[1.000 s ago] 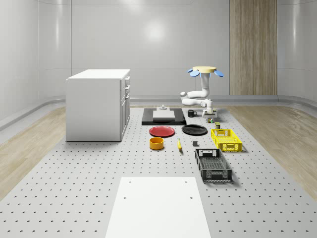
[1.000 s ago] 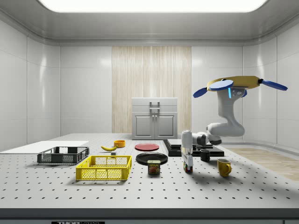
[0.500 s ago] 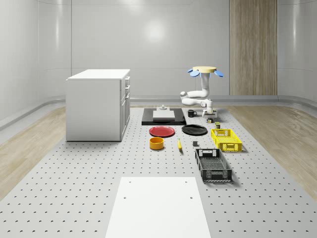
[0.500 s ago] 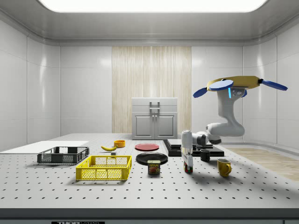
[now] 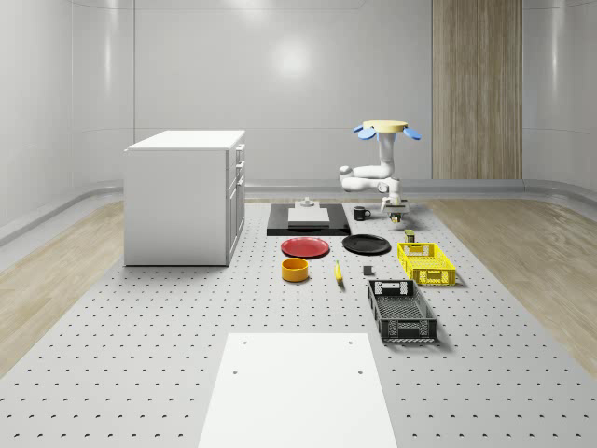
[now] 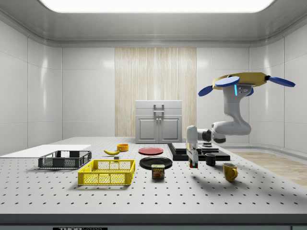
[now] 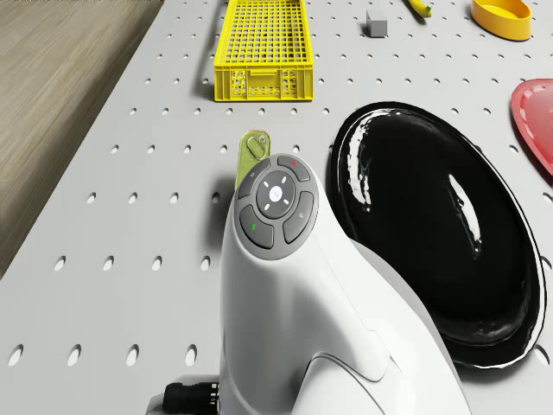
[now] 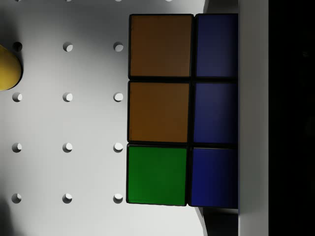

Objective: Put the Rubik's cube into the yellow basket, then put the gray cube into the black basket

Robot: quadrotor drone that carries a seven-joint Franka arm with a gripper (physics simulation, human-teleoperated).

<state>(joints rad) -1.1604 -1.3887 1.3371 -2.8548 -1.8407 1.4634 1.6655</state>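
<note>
Neither cube is in its basket yet, so both steps remain. The drone [image 6: 242,80] hovers over the table's [image 5: 140,355] far right part, its arm bent down so the gripper [image 6: 193,164] hangs clear of the table, clenched around the Rubik's cube [image 8: 182,110]. Nearer the camera in the whole-scene view sits the yellow basket [image 5: 426,262], then the black basket [image 5: 401,309]. The gray cube [image 7: 377,22] rests on the table just left of the yellow basket.

My drone body [image 6: 242,79] is a flat yellow disc with blue rotor blades. My arm [image 6: 232,120] is glossy white, with a gray round button pad [image 7: 277,206] near the wrist.
</note>
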